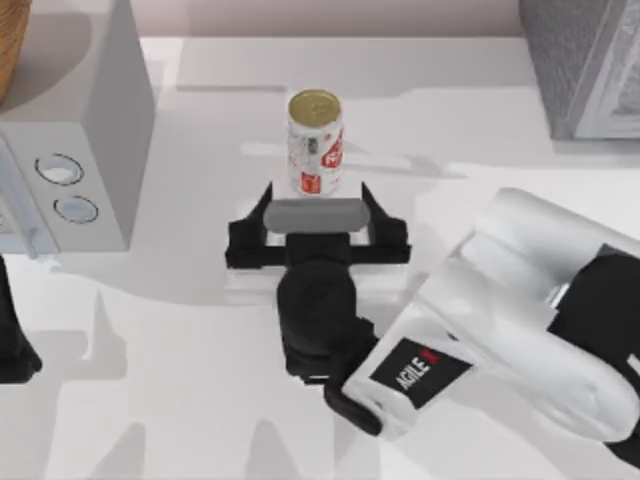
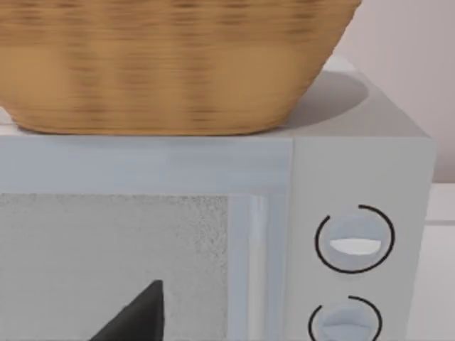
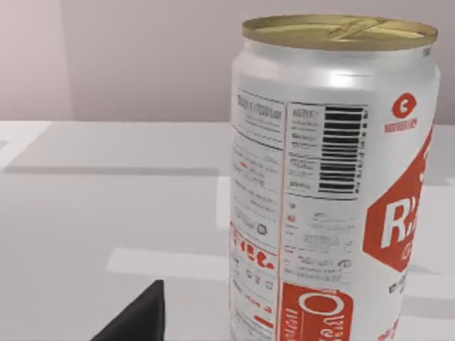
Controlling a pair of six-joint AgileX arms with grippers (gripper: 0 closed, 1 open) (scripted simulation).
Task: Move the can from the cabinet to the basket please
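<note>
White table (image 1: 200, 400) (shadow-streaked) meets a pale pinkish wall (image 1: 330, 15).

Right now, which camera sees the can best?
The right wrist view: the can stands upright, close up, with its gold top, barcode and red marks plain to read. The top view shows the can small on the table, just ahead of the open right gripper. The left wrist view faces the basket instead.

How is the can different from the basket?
The can is white with red marks and a gold top; the basket is woven and tan-brown. The can is narrow and stands on the table; the basket is wide and sits on the pale box with dials. Both are upright.
</note>
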